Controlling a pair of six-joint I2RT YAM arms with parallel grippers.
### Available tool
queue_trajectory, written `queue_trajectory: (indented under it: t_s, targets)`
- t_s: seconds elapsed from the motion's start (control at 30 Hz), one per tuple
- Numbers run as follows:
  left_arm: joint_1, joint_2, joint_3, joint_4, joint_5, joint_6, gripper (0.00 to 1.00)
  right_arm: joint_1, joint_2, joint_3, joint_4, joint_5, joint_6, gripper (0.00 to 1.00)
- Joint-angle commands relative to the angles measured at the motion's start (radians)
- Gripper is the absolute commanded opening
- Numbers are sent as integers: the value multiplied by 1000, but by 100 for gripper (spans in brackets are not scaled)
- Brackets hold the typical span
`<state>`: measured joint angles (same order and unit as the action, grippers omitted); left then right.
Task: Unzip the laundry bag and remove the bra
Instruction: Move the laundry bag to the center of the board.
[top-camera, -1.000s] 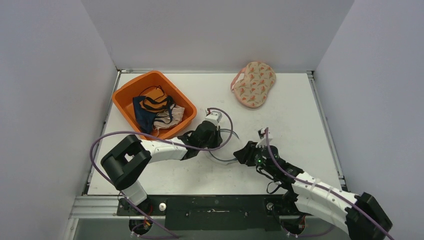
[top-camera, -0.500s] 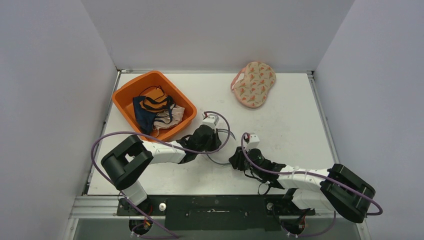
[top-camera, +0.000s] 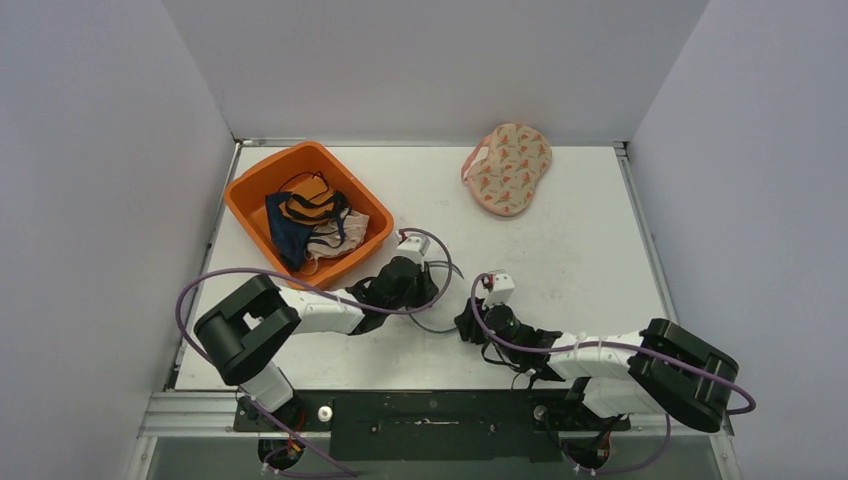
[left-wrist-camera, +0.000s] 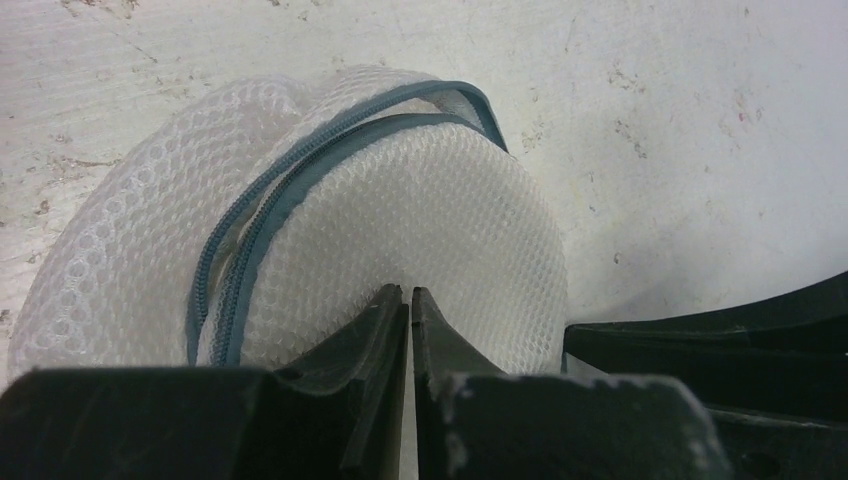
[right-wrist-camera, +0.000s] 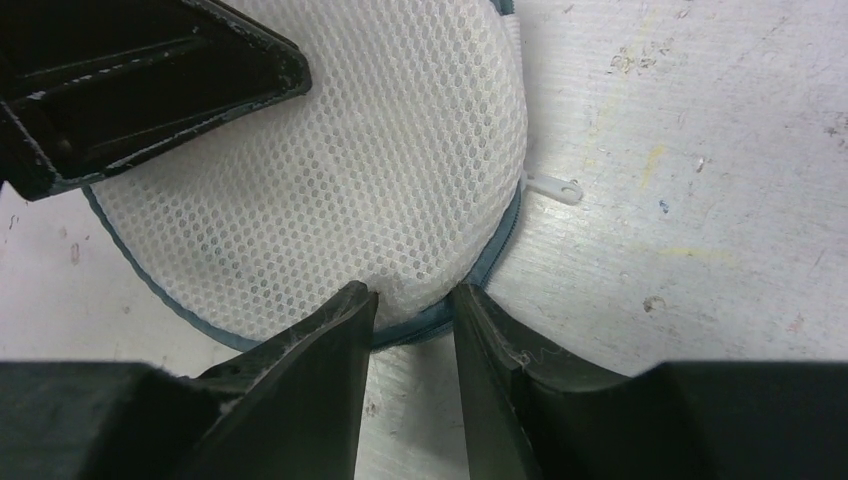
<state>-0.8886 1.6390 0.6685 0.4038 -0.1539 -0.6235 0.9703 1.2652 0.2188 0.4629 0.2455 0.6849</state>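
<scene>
The laundry bag (left-wrist-camera: 430, 210) is a round white mesh pouch with a blue zipper (left-wrist-camera: 240, 270) along its rim, lying on the table between both grippers (top-camera: 447, 300). My left gripper (left-wrist-camera: 410, 292) is shut, pinching a pucker of the mesh on the bag's top face. From the opposite side, my right gripper (right-wrist-camera: 413, 292) has its jaws partly open around the bag's blue-trimmed edge (right-wrist-camera: 440, 300), with a fold of mesh bunched between the tips. The zipper's two sides gape slightly at the far end. The bra is hidden.
An orange basin (top-camera: 262, 178) with several garments stands at the back left, just beyond the left arm. A floral padded cloth piece (top-camera: 508, 168) lies at the back centre. A small white tab (right-wrist-camera: 558, 188) sticks out beside the bag's rim.
The right arm has swung left and lower, bringing its gripper to the bag's edge, where its jaws narrowed. The left gripper and the bag shifted slightly left and nearer.
</scene>
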Motion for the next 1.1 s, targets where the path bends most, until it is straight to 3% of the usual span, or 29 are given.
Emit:
queue_trajectory:
  t_s: [0.0, 0.17, 0.4, 0.87, 1.07]
  targets:
    - [-3, -93, -8, -12, -24, -5, 7, 19, -82, 17, -81, 31, -5, 40]
    - [-13, -172, -7, -61, -30, -5, 11, 25, -227, 70, -202, 46, 1, 59]
    - [-26, -278, -9, -138, -42, -8, 17, 22, -393, 108, -325, 71, 39, 68]
    - [-21, -170, -58, -216, -292, -62, 9, -30, -333, 118, -242, 91, 90, 71]
    - [-6, -100, -41, -220, -305, -89, 8, -165, -284, 54, -141, -45, 143, 79]
